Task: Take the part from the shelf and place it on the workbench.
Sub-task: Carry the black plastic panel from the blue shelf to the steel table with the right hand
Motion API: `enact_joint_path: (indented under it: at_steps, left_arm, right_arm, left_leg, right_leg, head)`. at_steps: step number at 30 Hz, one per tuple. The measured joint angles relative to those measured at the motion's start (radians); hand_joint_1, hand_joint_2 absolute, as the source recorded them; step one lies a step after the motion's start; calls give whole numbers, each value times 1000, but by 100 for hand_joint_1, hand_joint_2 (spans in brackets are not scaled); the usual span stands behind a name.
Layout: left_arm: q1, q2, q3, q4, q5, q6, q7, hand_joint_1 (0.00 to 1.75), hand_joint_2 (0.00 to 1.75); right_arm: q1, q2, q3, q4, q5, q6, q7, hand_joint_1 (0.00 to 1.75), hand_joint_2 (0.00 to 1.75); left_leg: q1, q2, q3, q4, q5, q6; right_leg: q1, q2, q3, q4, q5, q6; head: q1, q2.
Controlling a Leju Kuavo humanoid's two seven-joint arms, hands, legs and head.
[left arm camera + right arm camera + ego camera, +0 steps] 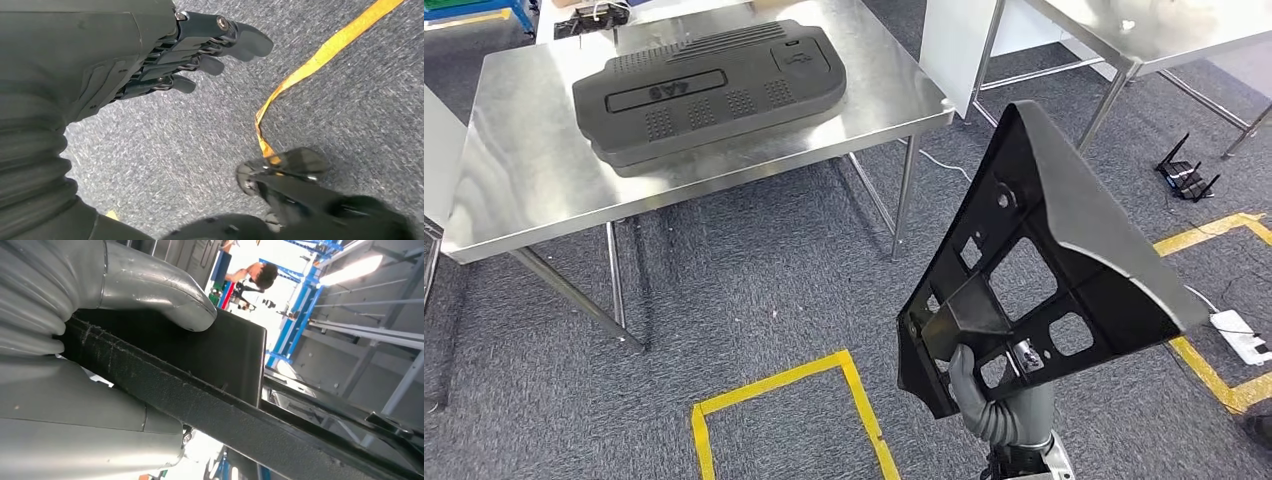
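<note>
Black triangular part point(1064, 250) gripped upright by right hand point(984, 395) over carpet, steel table point(514, 180) well apart, left hand point(200, 45) empty, fingers loosely spread.

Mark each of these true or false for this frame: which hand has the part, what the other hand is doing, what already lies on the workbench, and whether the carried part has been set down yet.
1. The right hand holds the black triangular part. True.
2. The left hand grips a second part. False: it holds nothing, its fingers apart above the carpet.
3. A large dark grey cover lies on the steel workbench. True.
4. The triangular part already rests on the workbench. False: it is held up over the carpet, apart from the bench.
5. Yellow tape marks the carpet in front of the bench. True.
</note>
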Motion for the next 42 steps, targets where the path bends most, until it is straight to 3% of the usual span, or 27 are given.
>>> enact_joint_path:
  at_steps: [1,3,5,7,9,11,14,15,16,18,19,20,22,24,26,29,32,37,42]
  left_arm:
    - [1,0,1,0,-1,0,0,0,175]
    - [1,1,2,0,-4,0,0,0,175]
    - [-1,2,3,0,-5,0,0,0,175]
    - [0,3,3,0,-6,1,0,0,175]
    - [2,2,4,0,-6,3,1,0,175]
    - [-1,1,4,0,-8,11,2,0,175]
    - [-4,1,4,0,-13,20,2,0,175]
    - [-4,1,4,0,-16,20,2,0,175]
    - [-4,0,4,0,-18,20,2,0,175]
    - [-3,0,4,0,-21,20,3,0,175]
    - [-3,-1,4,0,-22,20,3,0,175]
    - [-4,-1,4,0,-23,21,3,0,175]
    - [-4,0,4,0,-24,23,3,0,175]
    - [-3,1,4,0,-25,23,3,0,175]
    - [-4,1,5,0,-26,23,3,0,175]
    - [-6,1,5,0,-28,23,3,0,175]
    - [-6,1,5,0,-28,23,3,0,175]
    - [-5,1,7,0,-28,23,3,0,175]
    - [-5,1,8,0,-28,23,3,0,175]
  right_arm:
    - [1,0,0,0,0,-1,-1,166,175]
    - [1,0,1,0,0,-2,-4,166,175]
    - [1,0,2,0,0,-3,-5,166,175]
    - [2,0,3,0,0,-3,-6,166,175]
    - [3,0,3,0,2,-4,-7,166,175]
    - [0,0,3,0,3,-6,-8,166,175]
    - [0,0,4,0,8,-8,-9,166,175]
    - [1,-1,4,0,10,-9,-9,166,175]
    - [1,-1,4,0,11,-11,-9,166,175]
    - [1,-2,5,0,17,-14,-10,166,175]
    - [1,-2,5,1,19,-15,-10,166,175]
    - [0,-2,6,1,21,-16,-10,166,175]
    - [1,-3,8,1,24,-19,-11,166,175]
    - [3,-3,9,1,25,-23,-11,166,175]
    - [2,-3,10,1,25,-24,-11,166,175]
    - [3,-3,11,1,26,-25,-11,166,175]
    - [3,-4,12,1,26,-25,-11,166,175]
    - [3,-4,13,1,26,-25,-11,166,175]
    - [3,-5,14,1,26,-25,-11,166,175]
  left_leg:
    - [-1,0,1,-27,29,4]
    - [-5,1,38,-142,108,18]
    - [-14,1,67,-223,120,31]
    - [-21,1,76,-245,111,43]
    - [-15,2,100,-260,133,54]
    - [-8,3,119,-267,139,59]
    - [-7,0,122,-268,133,61]
    - [-7,-1,124,-268,129,60]
    - [-5,-2,127,-268,126,58]
    - [-2,-5,136,-268,118,50]
    - [-1,-6,139,-268,114,44]
    - [-1,-6,140,-268,111,38]
    - [-3,-5,142,-267,107,25]
    - [-4,-2,146,-268,103,39]
    - [-4,0,151,-275,103,61]
    - [-4,1,157,-284,104,62]
    - [-3,1,159,-289,103,54]
    - [0,1,160,-293,105,15]
    - [-4,1,160,-292,106,13]
  right_leg:
    - [2,2,8,0,-6,0]
    - [5,4,25,-1,-18,4]
    - [7,5,35,-2,-29,12]
    - [9,6,44,3,-32,25]
    - [9,6,46,17,-40,38]
    - [6,5,15,75,-65,43]
    - [-4,4,-90,228,-115,49]
    - [-8,4,-113,244,-114,57]
    - [-12,4,-119,224,-95,69]
    - [-19,1,-88,107,-24,94]
    - [-20,-2,-71,51,1,95]
    - [-17,-4,-59,15,15,88]
    - [-12,-7,-51,-3,23,59]
    - [-12,-5,-41,-7,39,50]
    - [-10,-4,-35,-8,42,51]
    - [-8,-3,-32,-8,38,45]
    - [-6,-3,-31,-8,36,42]
    - [-4,-3,-31,-7,36,41]
    - [-7,-4,-30,-8,36,41]
  head:
    - [0,0]
    - [1,0]
    - [1,0]
    - [1,0]
    - [1,0]
    - [6,0]
    - [12,0]
    - [11,0]
    - [11,0]
    - [12,0]
    - [13,0]
    - [14,0]
    - [14,0]
    - [11,0]
    - [7,0]
    - [6,0]
    - [6,0]
    - [7,0]
    - [7,0]
